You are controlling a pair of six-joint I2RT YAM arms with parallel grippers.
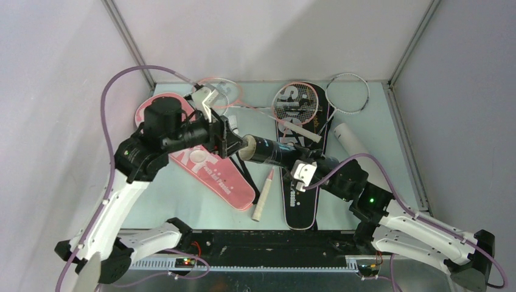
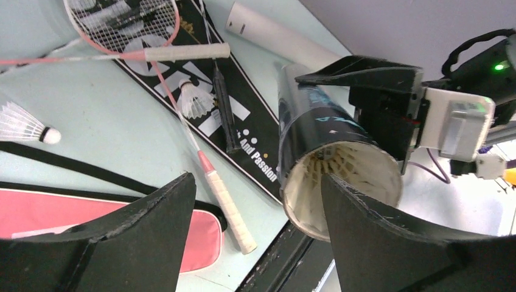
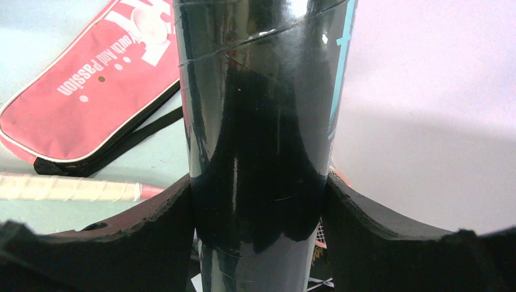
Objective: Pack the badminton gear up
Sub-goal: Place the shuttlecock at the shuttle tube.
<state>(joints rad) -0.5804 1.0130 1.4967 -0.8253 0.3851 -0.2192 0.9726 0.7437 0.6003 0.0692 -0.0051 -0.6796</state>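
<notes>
My right gripper [image 1: 302, 165] is shut on a black shuttle tube [image 1: 268, 151] and holds it level above the table; in the right wrist view the tube [image 3: 261, 109] is clamped between both fingers [image 3: 152, 231]. My left gripper [image 1: 230, 139] is open and empty, its tips just in front of the tube's open mouth [image 2: 341, 182], where shuttle feathers show inside. One white shuttlecock [image 2: 24, 125] lies on the table and another [image 2: 195, 100] on the black cover [image 1: 302, 194]. A pink-framed racket [image 1: 296, 103] lies on that cover. The pink cover [image 1: 207, 173] lies under my left arm.
A white shuttle tube [image 1: 353, 141] lies at the right, beside a white racket [image 1: 348, 94] at the back. Another pink racket [image 1: 219, 91] lies at the back left. A racket handle [image 1: 263, 198] lies between the two covers. Walls close in the table's sides.
</notes>
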